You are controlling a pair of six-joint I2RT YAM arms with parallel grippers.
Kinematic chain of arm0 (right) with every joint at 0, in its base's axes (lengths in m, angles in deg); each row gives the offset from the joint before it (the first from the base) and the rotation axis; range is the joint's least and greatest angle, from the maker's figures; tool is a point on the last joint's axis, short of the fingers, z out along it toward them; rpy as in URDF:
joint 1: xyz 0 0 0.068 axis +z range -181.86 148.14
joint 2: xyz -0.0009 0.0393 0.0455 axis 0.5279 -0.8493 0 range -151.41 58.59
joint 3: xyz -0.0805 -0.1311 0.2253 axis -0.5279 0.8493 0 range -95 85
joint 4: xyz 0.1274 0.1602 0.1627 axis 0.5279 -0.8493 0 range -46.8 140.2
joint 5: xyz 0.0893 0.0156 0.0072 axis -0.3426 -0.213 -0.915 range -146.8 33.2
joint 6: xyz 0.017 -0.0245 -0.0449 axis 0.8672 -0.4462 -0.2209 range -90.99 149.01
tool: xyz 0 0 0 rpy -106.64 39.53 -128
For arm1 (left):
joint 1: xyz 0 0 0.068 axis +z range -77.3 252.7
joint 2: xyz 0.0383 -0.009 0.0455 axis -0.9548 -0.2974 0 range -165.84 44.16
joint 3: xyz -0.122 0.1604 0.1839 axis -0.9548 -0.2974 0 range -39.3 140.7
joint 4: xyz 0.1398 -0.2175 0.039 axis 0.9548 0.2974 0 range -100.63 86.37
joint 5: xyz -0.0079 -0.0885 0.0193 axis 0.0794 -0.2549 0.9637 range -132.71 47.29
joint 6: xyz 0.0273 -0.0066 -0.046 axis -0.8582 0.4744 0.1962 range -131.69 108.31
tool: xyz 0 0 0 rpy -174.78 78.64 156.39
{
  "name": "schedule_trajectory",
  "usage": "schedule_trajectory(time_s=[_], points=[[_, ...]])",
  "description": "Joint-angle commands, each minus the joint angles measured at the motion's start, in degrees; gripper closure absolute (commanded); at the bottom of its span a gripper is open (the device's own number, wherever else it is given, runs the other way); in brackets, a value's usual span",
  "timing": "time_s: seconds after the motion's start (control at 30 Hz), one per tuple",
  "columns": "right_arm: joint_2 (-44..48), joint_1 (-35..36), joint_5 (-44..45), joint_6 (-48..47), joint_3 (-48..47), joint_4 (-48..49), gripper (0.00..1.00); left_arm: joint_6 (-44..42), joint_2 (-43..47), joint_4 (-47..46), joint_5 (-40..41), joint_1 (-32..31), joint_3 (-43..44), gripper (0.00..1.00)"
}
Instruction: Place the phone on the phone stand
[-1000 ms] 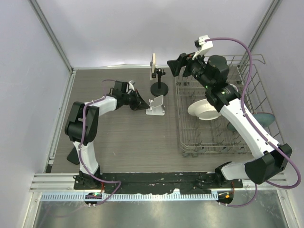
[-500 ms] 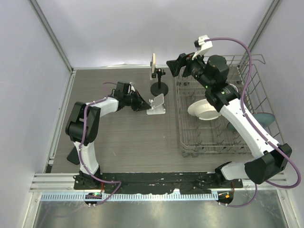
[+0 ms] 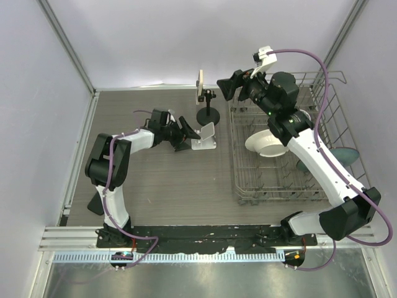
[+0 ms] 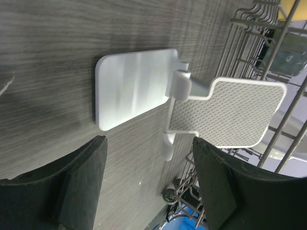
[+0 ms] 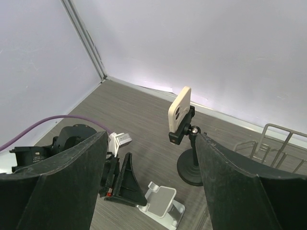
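Note:
A cream phone [image 3: 200, 84] is clamped upright in a black mount [image 3: 208, 116] at the back of the table; it also shows in the right wrist view [image 5: 179, 109]. The white phone stand [image 3: 203, 138] sits on the table just in front of the mount, with nothing on it. In the left wrist view the phone stand [image 4: 134, 86] lies just beyond the fingertips. My left gripper [image 3: 188, 138] is open right beside the stand's left side, touching nothing. My right gripper [image 3: 231, 87] hovers open above and to the right of the phone, holding nothing.
A wire dish rack [image 3: 322, 93] fills the right side of the table, with a white bowl [image 3: 263, 144] inside it. Its left edge runs close to the stand and the mount. Grey walls close the table at the back and left.
My left gripper has gone from shut to open beside the stand. The right arm and the phone have not moved.

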Motion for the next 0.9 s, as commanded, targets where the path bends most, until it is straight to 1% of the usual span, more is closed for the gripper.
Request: schedule_trajectory(time_s=[0.0, 0.03, 0.07, 0.13, 0.17, 0.2, 0.23, 0.27, 0.3, 0.33, 0.37, 0.4, 0.43, 0.47, 0.5, 0.53, 0.57, 0.63, 0.67, 0.73, 0.77, 0.83, 0.87], points=[[-0.33, -0.3, -0.76, -0.08, -0.07, 3.08, 0.21, -1.86, 6.67, -0.44, 0.23, 1.42, -2.77, 0.25], [-0.25, -0.29, -0.76, -0.08, -0.07, 3.08, 0.21, -3.0, 8.44, 0.52, 1.46, 1.86, -3.39, 0.25], [-0.24, -0.38, -0.76, -0.25, 0.02, 3.08, 0.21, -6.49, 10.28, 6.54, 5.3, 2.3, -4.09, 0.25], [-0.16, -0.38, -0.76, -0.25, 0.11, 3.08, 0.21, -10.2, 16.94, 14.12, 11.8, 3.79, -5.24, 0.25], [-0.07, -0.47, -0.76, -0.25, 0.11, 3.08, 0.21, -12.74, 19.24, 22.68, 15.75, 4.32, -5.24, 0.26], [-0.07, -0.38, -0.85, -0.34, 0.11, 3.08, 0.21, -13.11, 21.01, 27.29, 25.97, 5.37, -5.07, 0.26], [-0.07, -0.38, -0.85, -0.17, 0.11, 3.08, 0.21, -13.46, 24.33, 31.26, 30.25, 6.08, -5.24, 0.26], [-0.16, -0.38, -1.11, -0.16, 0.02, 3.17, 0.21, -12.16, 25.76, 38.17, 35.6, 6.78, -5.85, 0.26], [-0.16, -0.38, -1.37, -0.08, 0.11, 3.17, 0.21, -10.58, 27.16, 41.28, 42.97, 8.7, -6.47, 0.25], [-0.16, -0.47, -1.37, 0.1, 0.11, 3.26, 0.21, -8.65, 29.96, 44.19, 46.87, 9.77, -7.17, 0.24], [-0.16, -0.47, -1.64, 0.1, 0.11, 3.35, 0.21, -6.63, 31.21, 49.78, 49.78, 11.34, -7.96, 0.24], [0.02, -0.47, -1.72, 0.19, 0.11, 3.35, 0.21, -0.7, 32.61, 52.8, 52.59, 15.1, -9.53, 0.23], [0.11, -0.47, -1.81, 0.27, 0.11, 3.35, 0.21, 1.97, 33.84, 55.87, 57.32, 17.31, -10.42, 0.15], [0.11, -0.47, -1.99, 0.28, 0.11, 3.35, 0.21, 4.52, 36.03, 60.6, 58.5, 22.47, -12.17, 0.11], [0.19, -0.47, -2.08, 0.36, 0.2, 3.35, 0.21, 7.77, 37.01, 62.3, 59.64, 24.87, -13.14, 0.07], [0.28, -0.47, -2.25, 0.45, 0.2, 3.35, 0.21, 8.76, 37.8, 64.24, 60.52, 27.24, -14.02, 0.04], [0.37, -0.38, -2.34, 0.54, 0.28, 3.35, 0.21, 8.94, 39.64, 64.43, 60.27, 32.31, -15.77, 0.04], [0.72, -0.47, -2.78, 0.63, 0.29, 3.44, 0.21, 9.64, 41.58, 65.3, 59.39, 37.26, -17.01, 0.03], [0.72, -0.47, -2.78, 0.71, 0.37, 3.52, 0.21, 9.56, 43.59, 64.96, 59.04, 41.2, -18.06, 0.03], [0.81, -0.47, -3.04, 0.89, 0.46, 3.7, 0.21, 10.69, 45.54, 64.43, 60.34, 44.39, -18.95, 0.02], [0.81, -0.47, -3.22, 0.89, 0.37, 3.79, 0.21, 11.4, 46.24, 64.34, 62.18, 47.36, -19.56, 0.0], [0.72, -0.47, -3.66, 1.15, 0.37, 3.87, 0.21, 11.23, 48.0, 62.07, 61.41, 51.24, -20.36, 0.0], [0.72, -0.47, -3.75, 1.24, 0.37, 3.96, 0.21, 11.92, 48.44, 61.62, 60.97, 55.09, -21.14, 0.0]])
